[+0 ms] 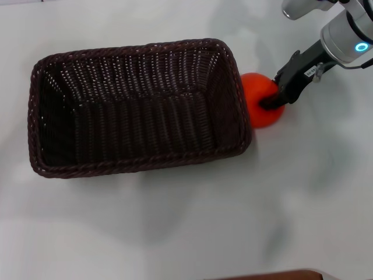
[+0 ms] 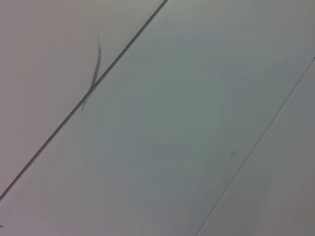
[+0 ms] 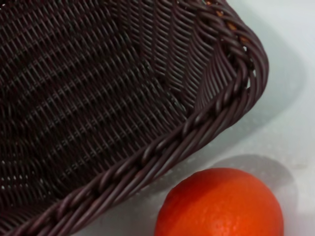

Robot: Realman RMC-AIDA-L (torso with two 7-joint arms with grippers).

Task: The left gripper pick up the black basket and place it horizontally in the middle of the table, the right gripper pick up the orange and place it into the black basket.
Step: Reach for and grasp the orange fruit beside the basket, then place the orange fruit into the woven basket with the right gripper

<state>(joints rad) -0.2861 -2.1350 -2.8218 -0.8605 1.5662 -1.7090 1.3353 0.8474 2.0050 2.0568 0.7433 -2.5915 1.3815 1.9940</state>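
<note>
Beside black basket (image 1: 140, 108), right claw (image 1: 278, 100) on orange (image 1: 262, 99)

basket (image 1: 140, 105): dark woven wicker, braided rim, rough
orange (image 3: 221, 204): glossy, finely dimpled skin
table (image 1: 233, 221): smooth white, faintly shiny

The table (image 1: 192, 233) is plain white and smooth. The basket (image 1: 137, 108) sits on it with its long side running across, open side up, a little toward ten o'clock from the middle. The orange (image 1: 260, 102) rests on the table just beside the basket's three o'clock end, outside the rim. In the right wrist view, basket (image 3: 113, 98) and orange (image 3: 221, 204) look nearly touching.
</note>
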